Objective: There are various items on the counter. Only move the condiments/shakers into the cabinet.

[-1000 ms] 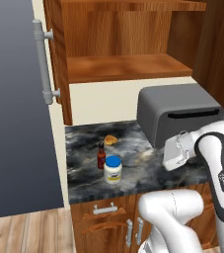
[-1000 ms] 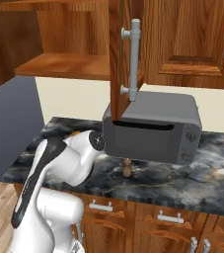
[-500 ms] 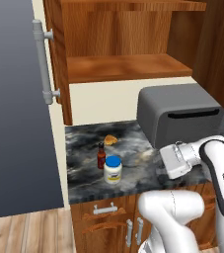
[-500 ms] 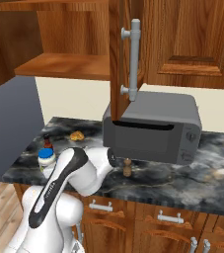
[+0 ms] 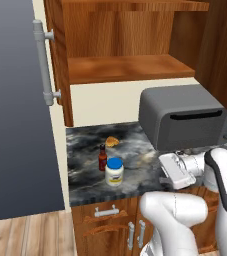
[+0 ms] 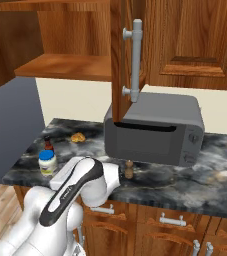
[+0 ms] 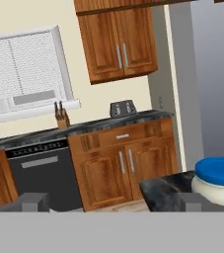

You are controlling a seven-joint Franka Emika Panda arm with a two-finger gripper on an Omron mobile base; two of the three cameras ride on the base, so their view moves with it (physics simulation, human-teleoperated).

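Condiments sit at the left end of the counter (image 5: 85, 150) in the left base view: the red sauce bottle (image 5: 102, 158) stands just behind the blue-lidded white jar (image 5: 114, 171), with the orange-tan food lump (image 5: 112, 141) farther back near the wall. The grey toaster oven (image 5: 182, 116) fills the right of the dark marbled stone, and the cabinet (image 5: 125, 67) hangs open above, its shelf bare. The arm bends low in front of the counter edge, its white hand near the oven's lower left corner.

From the right base view, the small brown shaker (image 6: 128, 169) stands on the counter just in front of the toaster oven, beside the arm's elbow. Jar and bottle stand at the far left, well apart from it, and the cabinet door (image 6: 124, 60) hangs over the oven.

Along the hand view, the gripper (image 7: 113, 202) points level across the room toward distant cupboards and a dishwasher (image 7: 42, 173); its fingertips stand wide apart, holding nothing. The jar rests on the counter corner at lower right.
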